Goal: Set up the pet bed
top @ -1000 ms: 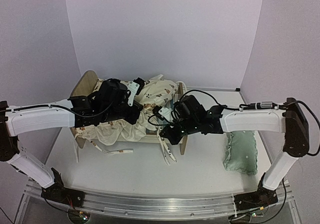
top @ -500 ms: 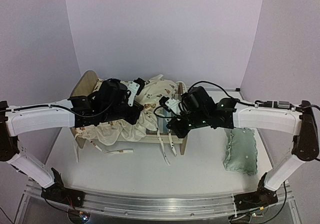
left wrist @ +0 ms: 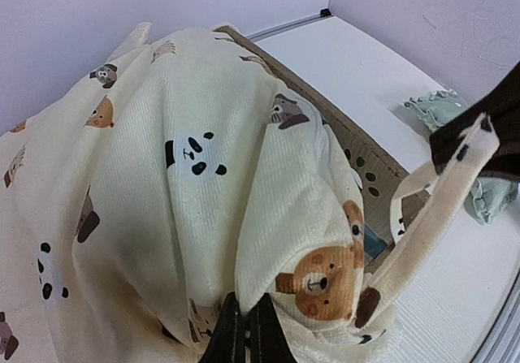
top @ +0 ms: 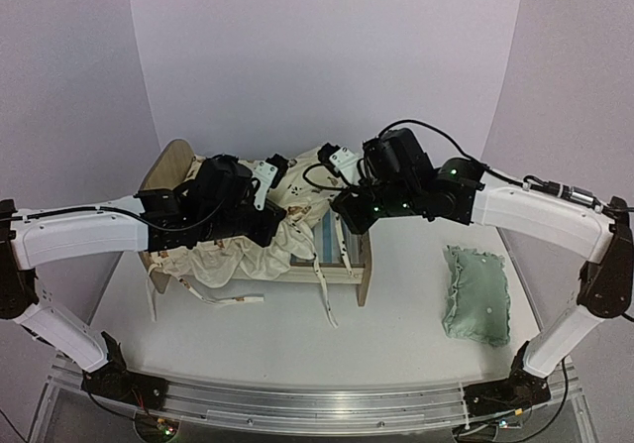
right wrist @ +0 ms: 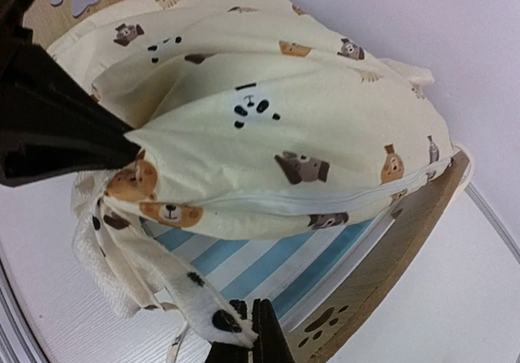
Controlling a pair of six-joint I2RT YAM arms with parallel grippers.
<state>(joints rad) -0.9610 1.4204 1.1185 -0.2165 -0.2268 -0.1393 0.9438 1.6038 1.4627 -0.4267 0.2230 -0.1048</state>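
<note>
The pet bed [top: 365,265] is a light-wood frame with a blue-and-white striped base [right wrist: 268,270] and a paw cutout in its end board [right wrist: 390,249]. A cream bear-print cushion [top: 302,197] lies bunched over it, lifted off the base on the right. My left gripper [left wrist: 246,322] is shut on a fold of the cushion [left wrist: 195,152], over the bed's middle [top: 274,231]. My right gripper [right wrist: 258,329] is shut on one cushion tie [right wrist: 215,318] partway along, above the bed's right end [top: 342,208]. That tie [left wrist: 431,217] runs taut up to it.
A small mint green pillow [top: 477,294] lies on the table right of the bed. Loose cushion ties hang over the bed's front rail [top: 322,299] and trail onto the table [top: 226,299]. The arched headboard [top: 170,166] stands at the left, close to the wall.
My right gripper has risen and moved back to the right with the tie. The left arm has not moved.
</note>
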